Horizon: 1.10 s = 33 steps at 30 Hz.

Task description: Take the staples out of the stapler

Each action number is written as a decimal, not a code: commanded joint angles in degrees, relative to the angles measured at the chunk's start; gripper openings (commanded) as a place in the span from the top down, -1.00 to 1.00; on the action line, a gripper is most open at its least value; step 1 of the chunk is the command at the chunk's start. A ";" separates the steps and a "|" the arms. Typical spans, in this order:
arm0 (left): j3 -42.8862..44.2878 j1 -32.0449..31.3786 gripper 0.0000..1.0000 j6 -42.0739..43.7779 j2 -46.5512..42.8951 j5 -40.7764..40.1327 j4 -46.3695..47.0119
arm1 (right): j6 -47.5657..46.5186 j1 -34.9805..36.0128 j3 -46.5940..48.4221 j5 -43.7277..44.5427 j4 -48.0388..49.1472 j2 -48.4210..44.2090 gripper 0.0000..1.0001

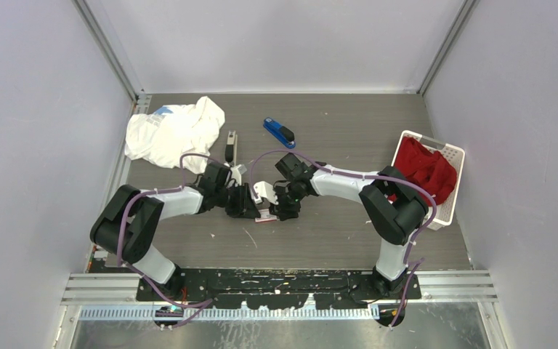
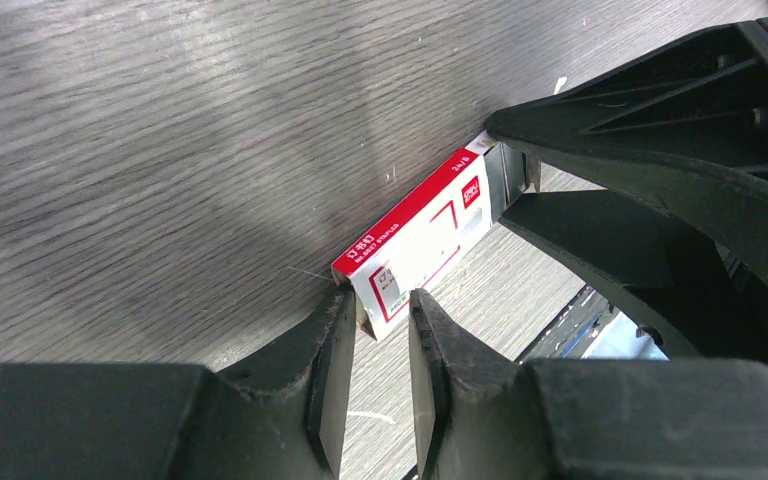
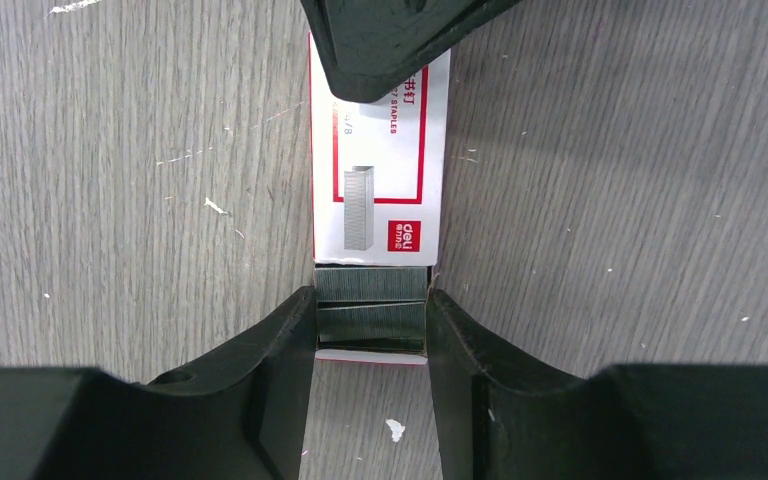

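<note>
Right now both arms meet over the middle of the grey wood-grain table [image 1: 349,240], with a small flat white-and-red cardboard box [image 3: 380,170] stretched between them; the left gripper [image 2: 382,300] is pinching one short end of that box, its fingers nipped in against the thin sides; the right gripper [image 3: 370,297] has the opposite end, its two dark fingers pressed onto either side of the box's open end. And there are the staples [image 3: 371,285]: silvery-grey strips of joined metal packed side by side, showing in the open end of the box, right between the right gripper's fingers; from the right wrist view the strips fill the open end from wall to wall; how deep they are stacked I cannot tell. The box lies low, near the tabletop; whether it touches the table I cannot tell.

Further back a blue plastic stapler [image 1: 279,131] lies on the table, well apart from both grippers; to its left a slim black-and-silver stapler [image 1: 230,147] lies just beside a crumpled white cloth [image 1: 174,131] at the table's far left corner; whether either stapler has staples in it I cannot make out from above. Over on the right edge sits a white perforated plastic basket [image 1: 453,154]; inside it a bunched red cloth [image 1: 425,171] fills most of the space.
</note>
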 commanded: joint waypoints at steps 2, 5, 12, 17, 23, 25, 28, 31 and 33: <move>-2.21 -1.58 0.40 1.56 1.61 -6.13 -4.89 | 0.88 1.02 0.60 1.11 0.90 2.10 0.04; -2.39 -1.62 0.36 1.58 0.61 -6.64 -5.26 | 0.97 0.97 0.61 1.49 0.89 1.84 -0.01; -2.56 -1.58 0.19 2.13 -2.08 -8.16 -7.14 | 0.88 0.34 0.15 3.37 0.62 -0.82 -0.25; -2.80 -1.58 0.04 2.77 -5.94 -9.94 -9.10 | 0.12 -1.55 -0.47 2.51 -0.42 -4.64 -0.40; -3.11 -1.57 0.00 4.47 -13.41 -12.24 -11.99 | -2.10 -2.44 -0.58 0.04 -3.72 -8.72 -0.44; -3.24 -1.58 -0.03 5.07 -16.55 -13.46 -13.25 | -2.30 -2.95 -0.81 -1.15 -4.32 -10.30 -0.44; -3.20 -1.58 -0.08 6.17 -22.24 -15.12 -15.35 | -1.71 -4.11 -1.31 -3.59 -4.69 -12.82 -0.43; -3.38 -1.50 -0.10 6.96 -26.35 -15.39 -15.80 | 0.38 -5.67 -1.82 -8.51 -4.74 -15.51 -0.41; -3.78 -1.50 -0.11 7.18 -28.30 -14.91 -15.20 | 3.38 -7.03 -2.55 -12.42 -4.23 -16.92 -0.40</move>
